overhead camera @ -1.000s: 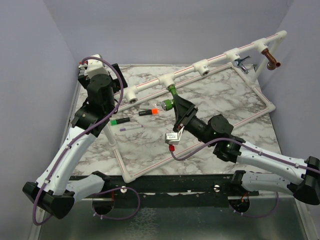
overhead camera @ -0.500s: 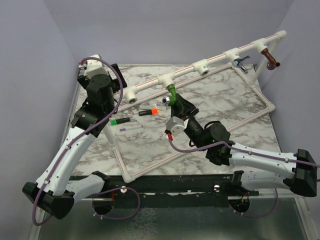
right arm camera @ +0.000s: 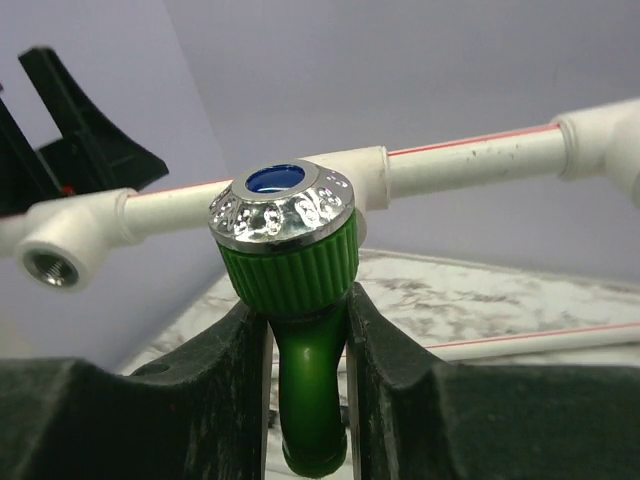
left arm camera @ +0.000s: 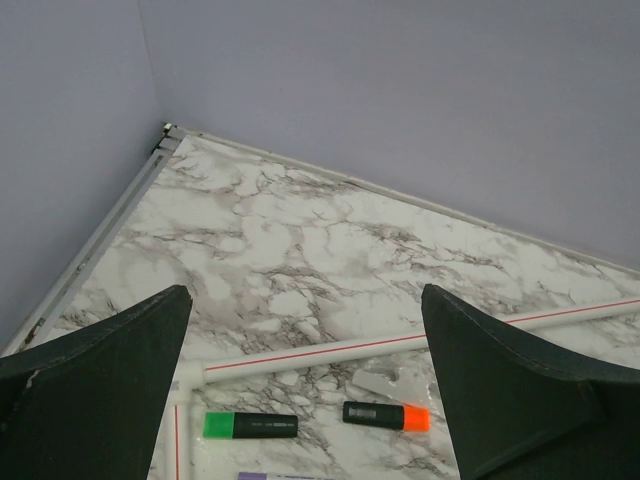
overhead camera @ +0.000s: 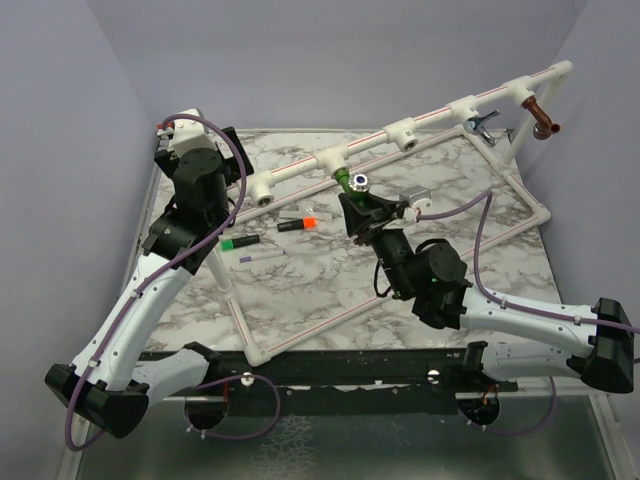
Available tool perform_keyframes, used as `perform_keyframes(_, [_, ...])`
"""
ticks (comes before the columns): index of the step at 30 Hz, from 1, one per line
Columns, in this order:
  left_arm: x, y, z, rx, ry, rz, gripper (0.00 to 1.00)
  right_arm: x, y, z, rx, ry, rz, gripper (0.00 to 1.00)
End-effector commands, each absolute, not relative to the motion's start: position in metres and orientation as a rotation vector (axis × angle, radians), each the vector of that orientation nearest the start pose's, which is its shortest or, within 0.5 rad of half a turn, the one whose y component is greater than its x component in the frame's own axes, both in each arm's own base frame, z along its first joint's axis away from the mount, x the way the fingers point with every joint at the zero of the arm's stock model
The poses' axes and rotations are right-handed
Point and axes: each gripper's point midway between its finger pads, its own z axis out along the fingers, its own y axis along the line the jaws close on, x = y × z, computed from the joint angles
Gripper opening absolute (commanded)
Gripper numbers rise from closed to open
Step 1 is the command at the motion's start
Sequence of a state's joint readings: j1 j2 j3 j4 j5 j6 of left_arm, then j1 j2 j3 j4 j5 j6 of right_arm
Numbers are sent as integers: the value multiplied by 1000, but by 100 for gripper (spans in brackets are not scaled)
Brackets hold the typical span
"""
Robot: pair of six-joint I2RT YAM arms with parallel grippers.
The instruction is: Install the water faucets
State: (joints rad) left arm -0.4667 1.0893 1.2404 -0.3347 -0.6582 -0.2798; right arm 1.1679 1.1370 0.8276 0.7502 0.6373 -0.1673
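Because it must screw into the white pipe tee (right arm camera: 352, 172), my right gripper (right arm camera: 306, 330) pinches the bright green plastic faucet (right arm camera: 288, 262).

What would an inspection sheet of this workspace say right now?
Surface: marbled table top, white pipe frame on it.
Job's things: green faucet at a pipe tee; chrome faucet and copper faucet on the rail's far right end.
Clutter: green-capped marker, orange-capped marker.
End effectors: left end effector open, empty, above the markers; right end effector shut on the green faucet.
Cables: purple cables in loose loops.
Surroundings: plain lilac walls.
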Motion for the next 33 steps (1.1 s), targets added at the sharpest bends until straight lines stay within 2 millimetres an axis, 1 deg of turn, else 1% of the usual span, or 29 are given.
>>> perform_keyframes(1, [305, -85, 237, 14, 2152, 122, 99, 244, 312, 389, 150, 1301, 888, 1])
perform_keyframes(7, [304, -86, 237, 19, 2152, 116, 99, 250, 313, 375, 473, 1382, 1065, 1])
perform_keyframes(11, [303, -87, 237, 23, 2150, 114, 99, 250, 316, 372, 581, 1409, 1140, 1])
perform_keyframes(16, [303, -89, 237, 29, 2148, 111, 99, 252, 319, 357, 772, 1457, 1223, 1])
perform_keyframes(19, [303, -89, 237, 31, 2148, 113, 99, 251, 327, 350, 873, 1513, 1273, 1])
perform_keyframes(24, [302, -90, 238, 33, 2147, 109, 99, 246, 336, 351, 939, 1519, 1387, 1])
perform_keyframes(28, [301, -90, 237, 34, 2147, 108, 99, 241, 340, 355, 949, 1513, 1460, 1])
perform_keyframes(33, [300, -90, 237, 35, 2146, 105, 99, 239, 337, 355, 927, 1522, 1453, 1])
